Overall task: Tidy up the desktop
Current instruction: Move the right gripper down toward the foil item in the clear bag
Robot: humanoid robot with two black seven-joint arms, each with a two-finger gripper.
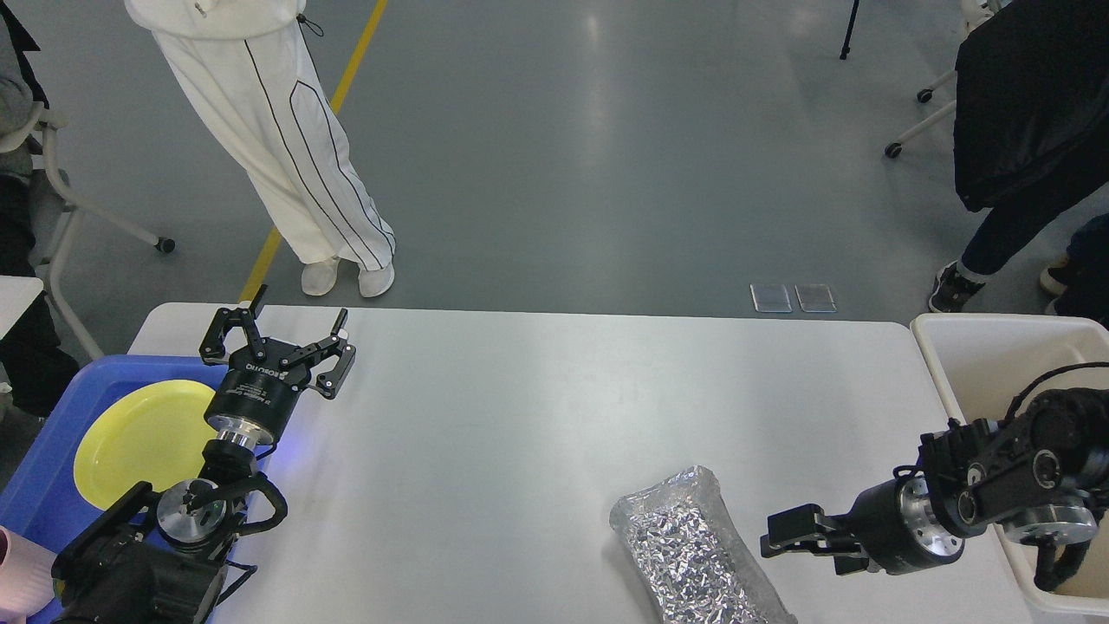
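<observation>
White bench (520, 416) fills the lower view, w/ a blue tray (52, 468) at its left end and a beige tub (970, 347) at its right end. Left gripper (277, 334) hangs over the bench's far-left part, just beside the tray; fingers (227, 328) spread wide, holding nothing, touching nothing. A yellow plate (139, 438) lies in the tray. Right gripper (780, 535) sits low near the front right, pointing mostly down, to the right of a crinkly foil bag (693, 555) lying on the bench; close to the bag but contact unclear. Its fingers are seen side-on and dark: can't tell if apart or together.
</observation>
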